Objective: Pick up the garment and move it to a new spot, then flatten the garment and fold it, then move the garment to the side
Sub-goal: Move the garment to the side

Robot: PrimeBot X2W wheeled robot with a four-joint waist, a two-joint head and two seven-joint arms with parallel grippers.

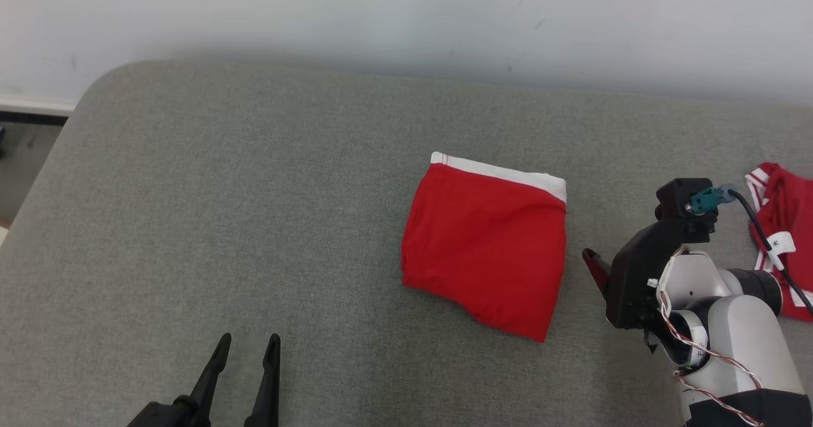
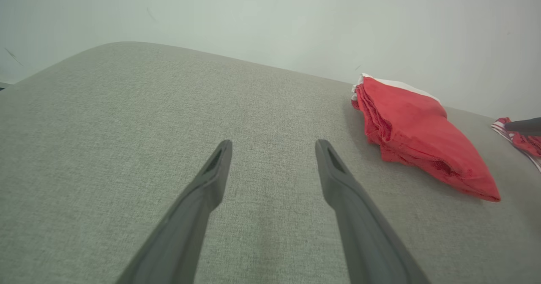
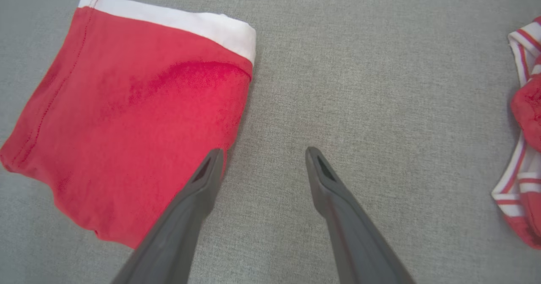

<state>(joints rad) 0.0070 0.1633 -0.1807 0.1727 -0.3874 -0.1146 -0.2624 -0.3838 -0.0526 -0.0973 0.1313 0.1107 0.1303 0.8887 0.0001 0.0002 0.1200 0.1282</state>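
The folded garment (image 1: 486,249) lies on the cushion (image 1: 222,192). The right gripper (image 3: 262,155) hangs just beside it, spread wide and empty. The left gripper (image 1: 249,341), also wide, is well apart.

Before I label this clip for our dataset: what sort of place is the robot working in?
Probably an indoor room, home or lab: a grey fabric-covered cushion, like a bed or sofa, against a plain white wall, with a folded red garment and a red striped garment on it.

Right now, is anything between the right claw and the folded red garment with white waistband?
Nothing visible. The open right claw hangs at the edge of the folded red garment, above grey upholstery; the striped red garment lies farther right.
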